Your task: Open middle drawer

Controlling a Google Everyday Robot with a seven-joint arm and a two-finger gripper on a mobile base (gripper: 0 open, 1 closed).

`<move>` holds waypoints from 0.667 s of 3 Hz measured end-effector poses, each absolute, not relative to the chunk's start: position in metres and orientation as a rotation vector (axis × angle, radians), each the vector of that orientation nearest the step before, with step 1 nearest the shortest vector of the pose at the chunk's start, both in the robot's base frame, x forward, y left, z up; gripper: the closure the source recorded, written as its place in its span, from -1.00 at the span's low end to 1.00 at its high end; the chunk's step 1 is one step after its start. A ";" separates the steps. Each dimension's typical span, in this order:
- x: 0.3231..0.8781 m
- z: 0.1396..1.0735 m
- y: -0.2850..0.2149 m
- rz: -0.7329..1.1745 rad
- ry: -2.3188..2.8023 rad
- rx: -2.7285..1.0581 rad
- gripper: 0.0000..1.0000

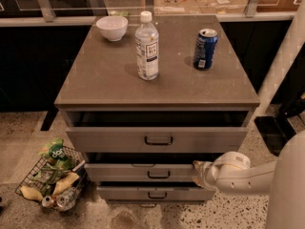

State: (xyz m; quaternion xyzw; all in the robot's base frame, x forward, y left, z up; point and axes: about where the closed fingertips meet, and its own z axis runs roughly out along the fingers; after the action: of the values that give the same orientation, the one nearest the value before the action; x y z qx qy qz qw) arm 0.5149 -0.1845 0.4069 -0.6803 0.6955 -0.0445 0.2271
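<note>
Three grey drawers stack under a brown cabinet top. The middle drawer (138, 171) has a shallow grey front with a small black loop handle (158, 174) at its centre, and it stands slightly pulled out, with a dark gap above its front. My gripper (196, 173) comes in from the right on a white arm and sits at the right end of the middle drawer's front, to the right of the handle. The top drawer (157, 139) is also partly out. The bottom drawer (152, 193) sits below, a little pulled out.
On the cabinet top (105, 80) stand a white bowl (112, 27), a clear water bottle (147, 46) and a blue can (205, 48). A wire basket (52, 178) of snack packets and cans sits on the speckled floor at the left. A white robot body fills the lower right.
</note>
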 end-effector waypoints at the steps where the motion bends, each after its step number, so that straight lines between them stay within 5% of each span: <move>1: 0.515 0.410 -0.184 -0.122 1.916 -1.875 0.88; 2: 0.515 0.417 -0.184 -0.123 1.916 -1.874 1.00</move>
State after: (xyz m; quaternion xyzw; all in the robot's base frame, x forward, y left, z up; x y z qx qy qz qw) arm 0.5146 -0.1842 0.4165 -0.6803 0.6955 -0.0445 0.2270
